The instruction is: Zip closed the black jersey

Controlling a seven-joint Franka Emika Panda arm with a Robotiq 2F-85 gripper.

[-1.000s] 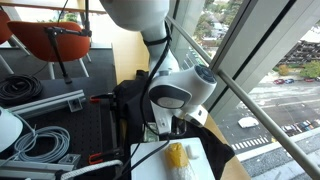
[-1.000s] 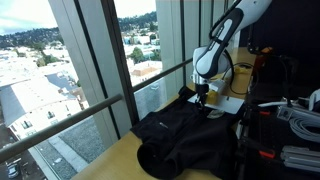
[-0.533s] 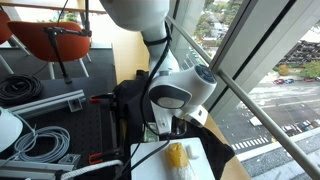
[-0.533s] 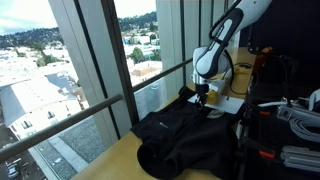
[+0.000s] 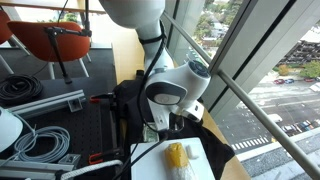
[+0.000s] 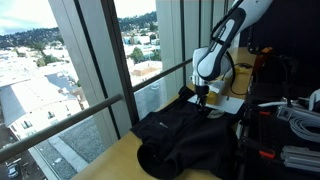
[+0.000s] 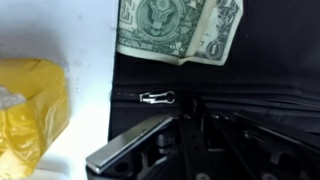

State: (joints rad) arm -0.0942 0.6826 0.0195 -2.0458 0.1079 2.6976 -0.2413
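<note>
The black jersey (image 6: pixel 185 135) lies spread on the wooden table in both exterior views (image 5: pixel 128 100). In the wrist view its black fabric (image 7: pixel 250 90) fills the right side, and the small silver zipper pull (image 7: pixel 157 97) lies flat on it. My gripper (image 6: pixel 203 93) hangs low over the jersey's far end and shows in the wrist view (image 7: pixel 185 122) just right of and below the pull, apart from it. Its dark fingers are nearly closed, most likely with something thin between them.
A dollar bill (image 7: pixel 180 30) lies on the jersey above the zipper pull. A yellow object (image 5: pixel 176 154) sits on a white sheet (image 5: pixel 150 165) beside the jersey, as the wrist view (image 7: pixel 30 110) also shows. Window rails (image 6: pixel 110 100) border the table; cables and equipment (image 5: pixel 40 140) crowd the opposite side.
The arm's wrist has shifted slightly to the left in one exterior view. The jersey has not moved.
</note>
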